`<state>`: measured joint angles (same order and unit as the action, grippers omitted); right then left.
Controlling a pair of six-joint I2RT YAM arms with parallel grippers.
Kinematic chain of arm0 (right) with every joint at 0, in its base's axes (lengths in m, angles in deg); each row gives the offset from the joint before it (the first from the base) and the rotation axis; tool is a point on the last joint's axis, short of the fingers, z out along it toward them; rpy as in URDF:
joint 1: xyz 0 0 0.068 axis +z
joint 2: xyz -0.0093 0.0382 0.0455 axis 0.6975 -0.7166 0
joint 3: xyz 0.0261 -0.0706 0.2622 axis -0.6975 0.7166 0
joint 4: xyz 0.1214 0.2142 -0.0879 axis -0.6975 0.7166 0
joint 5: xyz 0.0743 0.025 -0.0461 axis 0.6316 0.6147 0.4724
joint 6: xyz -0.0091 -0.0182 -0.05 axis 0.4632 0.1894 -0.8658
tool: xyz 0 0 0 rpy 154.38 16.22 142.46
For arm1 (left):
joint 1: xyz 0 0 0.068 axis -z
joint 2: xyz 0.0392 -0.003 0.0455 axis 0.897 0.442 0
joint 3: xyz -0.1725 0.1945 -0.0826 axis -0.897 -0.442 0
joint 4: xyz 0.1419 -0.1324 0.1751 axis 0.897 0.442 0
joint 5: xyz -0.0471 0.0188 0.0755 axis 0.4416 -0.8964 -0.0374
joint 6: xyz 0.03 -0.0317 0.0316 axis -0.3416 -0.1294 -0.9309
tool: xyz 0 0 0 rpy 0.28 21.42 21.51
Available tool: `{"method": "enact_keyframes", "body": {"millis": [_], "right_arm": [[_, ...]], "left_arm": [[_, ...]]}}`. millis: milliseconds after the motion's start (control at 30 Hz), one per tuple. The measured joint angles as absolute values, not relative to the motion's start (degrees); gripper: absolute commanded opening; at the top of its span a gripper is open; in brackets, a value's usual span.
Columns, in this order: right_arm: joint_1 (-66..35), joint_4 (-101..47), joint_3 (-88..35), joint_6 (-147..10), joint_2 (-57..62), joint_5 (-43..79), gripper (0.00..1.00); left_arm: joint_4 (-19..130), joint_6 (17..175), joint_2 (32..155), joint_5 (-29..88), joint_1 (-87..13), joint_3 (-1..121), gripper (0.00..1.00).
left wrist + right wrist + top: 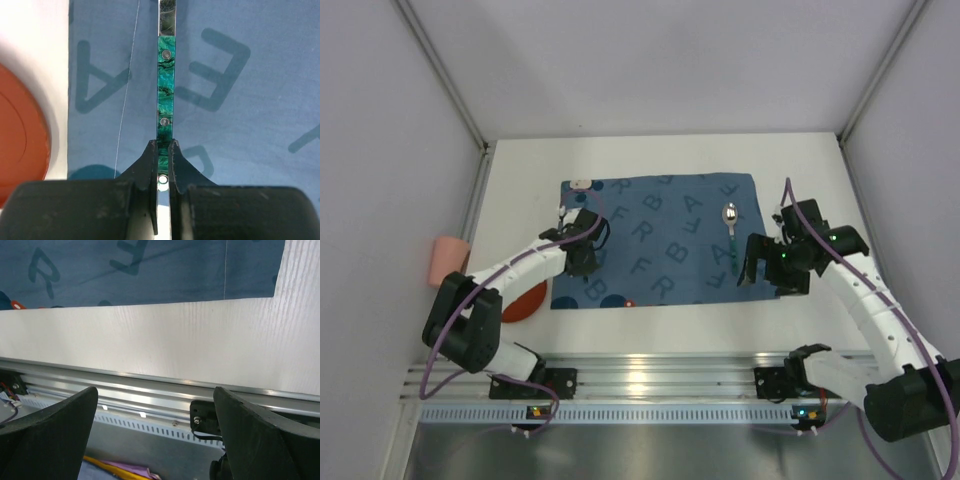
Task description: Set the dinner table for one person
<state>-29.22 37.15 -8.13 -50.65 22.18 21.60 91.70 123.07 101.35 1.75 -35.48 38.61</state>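
The white dinner table [650,325] carries a blue letter-printed placemat [660,240]. A spoon [729,228] with a green handle lies on the mat's right part. My left gripper [586,252] is over the mat's left part. In the left wrist view it [163,146] is shut on the green marbled handle of a piece of cutlery [166,90], just above the mat [240,100]; its working end is cut off at the frame's top. My right gripper [765,265] is open and empty by the mat's right edge. Its fingers [60,415] hang over the table's near part [175,340].
An orange plate [527,300] lies at the mat's near left corner, partly under my left arm; it also shows in the left wrist view [20,135]. A pink cup [448,260] stands at the far left. A small white print is at the mat's far left corner. The ribbed aluminium rail [150,385] edges the near side.
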Motion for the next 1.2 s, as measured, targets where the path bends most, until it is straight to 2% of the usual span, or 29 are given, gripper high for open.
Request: {"method": "enact_keyframes", "body": {"millis": [233, 300, 333, 367, 400, 433, 667, 800, 933, 1200], "right_arm": [[-29.22, 38.2, -6.3, -50.26, 24.78, 21.6, 1.0], [-29.22, 38.28, -5.69, -50.06, 25.28, 21.6, 1.0], [-29.22, 38.28, -5.38, -49.97, 25.52, 21.63, 1.0], [-29.22, 38.24, -5.1, -49.8, 25.68, 21.63, 1.0], [-29.22, 38.24, -4.79, -49.71, 25.81, 21.63, 1.0], [-29.22, 38.31, -4.62, -49.6, 25.9, 21.63, 1.0], [-29.22, 38.02, -3.76, -48.55, 27.14, 21.65, 1.0], [-29.22, 37.8, -3.17, -48.01, 28.04, 21.63, 1.0], [-29.22, 37.21, -1.73, -47.5, 28.3, 21.87, 1.0], [-29.22, 35.9, -0.31, -47.02, 28.1, 22.57, 1.0]], "left_arm": [[87.99, 117.97, 103.14, 0.68, -35.46, 38.61, 0.01], [87.59, 116.14, 104.08, -0.09, -35.46, 38.89, 0.09], [87.57, 115.33, 104.8, -0.61, -35.46, 39.22, 0.21], [87.57, 114.5, 105.52, -0.89, -35.48, 39.55, 0.63], [87.59, 113.67, 106.11, -1.11, -35.48, 39.83, 0.88], [87.7, 113.49, 106.62, -1.31, -35.48, 40.14, 0.98], [91.57, 115.31, 102.29, -3.89, -36.48, 42.37, 0.98], [95.9, 115.61, 94.53, -3.85, -46.3, 42.35, 0.98], [97.8, 113.49, 91.93, -4.96, -53.14, 41.76, 0.9], [99.81, 111.64, 106.88, -4.39, -52.66, 42.37, 0.82]]}}
